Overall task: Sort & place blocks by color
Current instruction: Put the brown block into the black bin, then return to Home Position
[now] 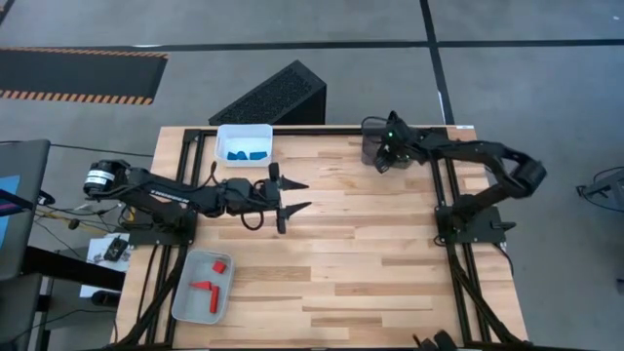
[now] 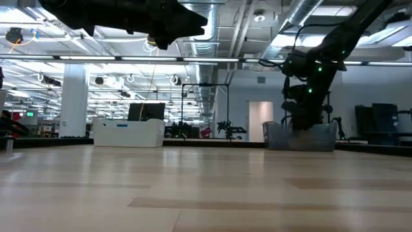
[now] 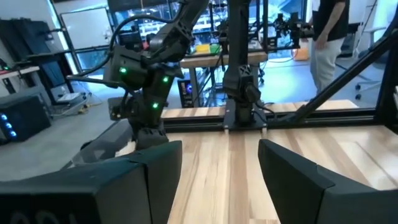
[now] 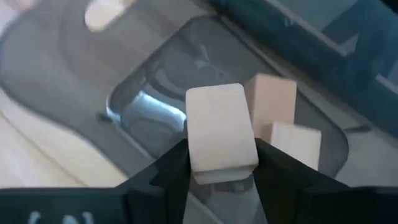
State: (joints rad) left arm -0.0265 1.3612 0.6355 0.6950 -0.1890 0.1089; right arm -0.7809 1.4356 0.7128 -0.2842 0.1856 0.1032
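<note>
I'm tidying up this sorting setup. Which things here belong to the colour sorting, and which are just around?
Belongs to the job:
blue blocks in the white bin
red blocks in the grey bin
wood blocks in the dark bin
wood block between right gripper fingers

Just around:
black perforated case
idle left gripper

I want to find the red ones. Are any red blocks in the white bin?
No, the white bin holds only blue blocks; the red blocks lie in the grey bin.

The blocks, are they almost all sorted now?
Nearly. Blue blocks lie in the white bin, red blocks in the grey bin. The right tool hangs over the dark bin with a wooden block between its fingers; two wooden blocks already lie inside. The left tool waits open mid-table. No loose blocks show.
</note>
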